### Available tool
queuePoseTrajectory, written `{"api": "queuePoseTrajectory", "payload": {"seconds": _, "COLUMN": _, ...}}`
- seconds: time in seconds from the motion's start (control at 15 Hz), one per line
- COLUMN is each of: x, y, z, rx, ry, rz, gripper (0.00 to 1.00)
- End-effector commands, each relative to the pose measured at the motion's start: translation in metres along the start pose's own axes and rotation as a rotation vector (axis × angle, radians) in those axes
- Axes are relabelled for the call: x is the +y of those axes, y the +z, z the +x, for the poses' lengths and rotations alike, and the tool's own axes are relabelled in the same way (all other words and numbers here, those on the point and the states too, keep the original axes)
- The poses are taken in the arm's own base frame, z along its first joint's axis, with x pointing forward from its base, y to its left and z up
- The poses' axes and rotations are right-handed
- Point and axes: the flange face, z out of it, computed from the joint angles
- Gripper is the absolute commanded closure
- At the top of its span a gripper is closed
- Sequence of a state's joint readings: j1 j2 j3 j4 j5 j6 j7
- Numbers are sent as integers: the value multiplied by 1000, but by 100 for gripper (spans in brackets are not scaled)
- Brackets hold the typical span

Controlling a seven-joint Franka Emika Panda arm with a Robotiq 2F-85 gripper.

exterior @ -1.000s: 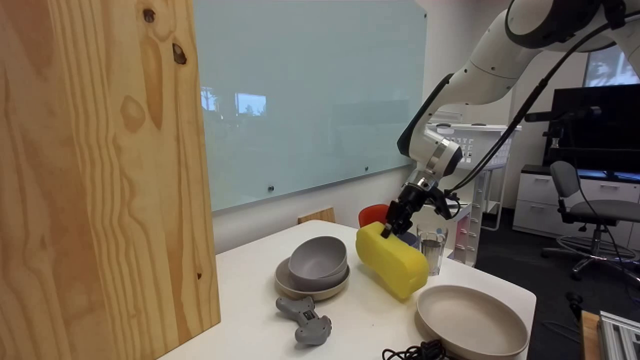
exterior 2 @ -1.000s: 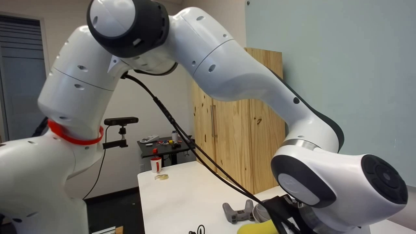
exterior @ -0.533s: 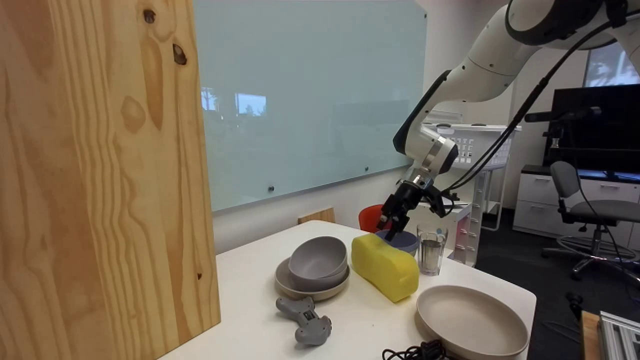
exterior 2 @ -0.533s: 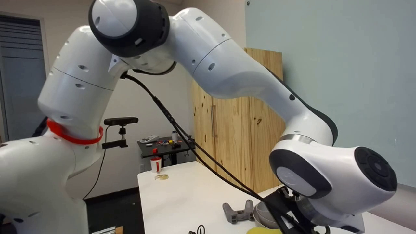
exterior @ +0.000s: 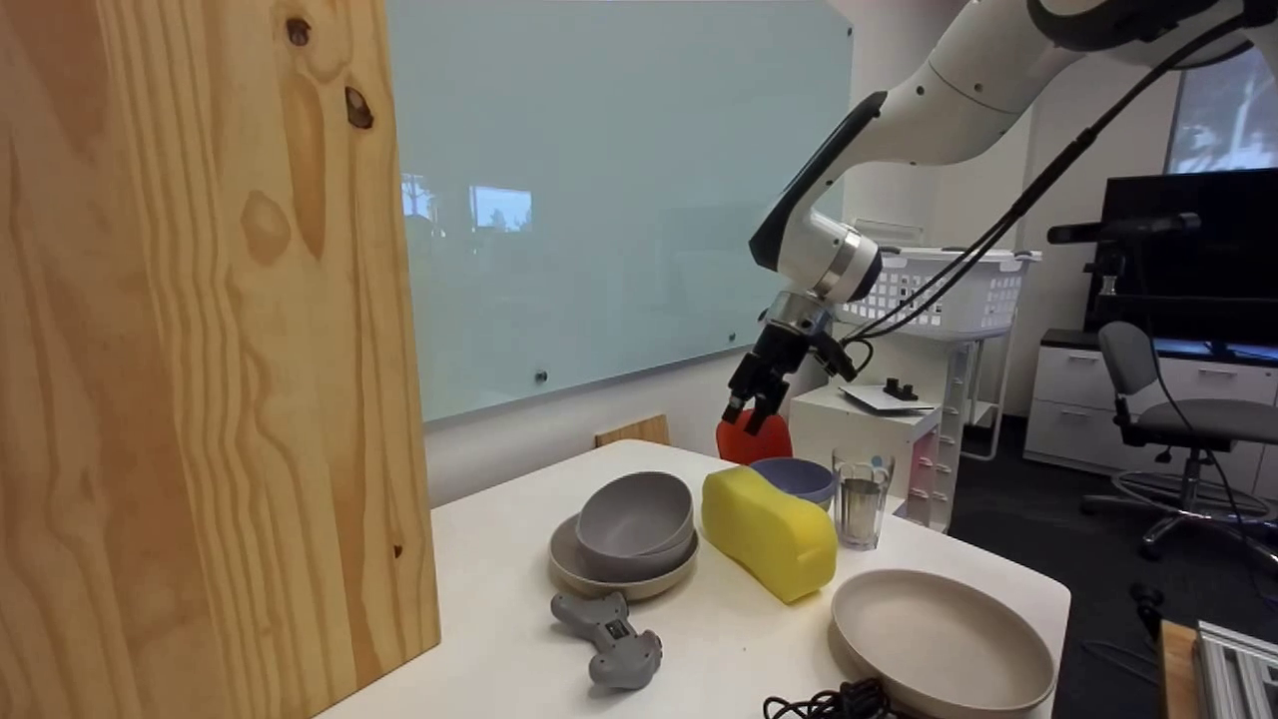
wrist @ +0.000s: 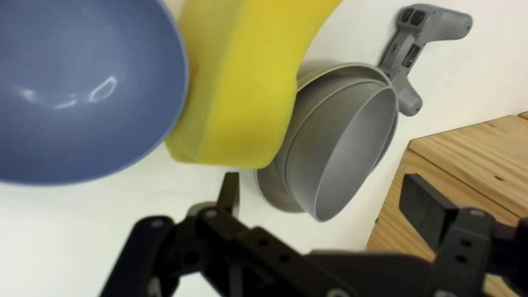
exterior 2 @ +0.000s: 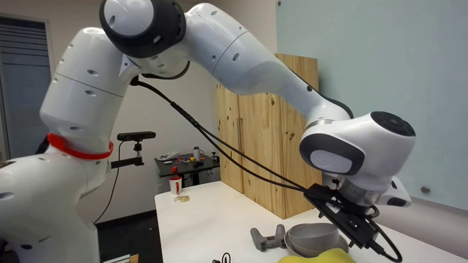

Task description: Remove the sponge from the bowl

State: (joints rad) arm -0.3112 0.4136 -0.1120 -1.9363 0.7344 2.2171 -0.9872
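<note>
The yellow sponge (exterior: 767, 534) rests on the white table, outside the bluish bowl (exterior: 799, 475) and just in front of it in an exterior view. From the wrist the bowl (wrist: 82, 78) appears with nothing inside, its rim close along the side of the sponge (wrist: 247, 95); whether they touch I cannot tell. Only the top of the sponge (exterior 2: 321, 257) shows at the bottom of an exterior view, where the bowl is out of view. My gripper (exterior: 745, 419) hangs in the air above and behind both. Its fingers (wrist: 427, 210) are spread wide, with nothing between them.
Grey bowls (exterior: 636, 514) are stacked in a beige dish beside the sponge. A clear glass (exterior: 861, 504) stands right of the bowl, with a beige plate (exterior: 944, 639) nearer. A game controller (exterior: 611, 641), a black cable (exterior: 834, 702) and a wooden cabinet (exterior: 220, 350) are also near.
My gripper has opened and let go of the sponge, then risen and drawn back, up and left in an exterior view. The sponge has settled onto the table beside the bowl.
</note>
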Motion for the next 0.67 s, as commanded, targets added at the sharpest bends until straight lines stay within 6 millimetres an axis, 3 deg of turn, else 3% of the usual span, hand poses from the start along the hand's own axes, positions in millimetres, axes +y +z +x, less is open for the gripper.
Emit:
{"api": "queuePoseTrajectory", "payload": {"seconds": 0.0, "x": -22, "y": -11, "z": 27, "rx": 17, "ry": -23, "rz": -195, "gripper": 0}}
{"api": "queuePoseTrajectory", "payload": {"seconds": 0.27, "x": -48, "y": -26, "z": 49, "rx": 66, "ry": -50, "rz": -384, "gripper": 0}}
{"api": "queuePoseTrajectory", "payload": {"seconds": 0.6, "x": -64, "y": -45, "z": 57, "rx": 154, "ry": -26, "rz": -600, "gripper": 0}}
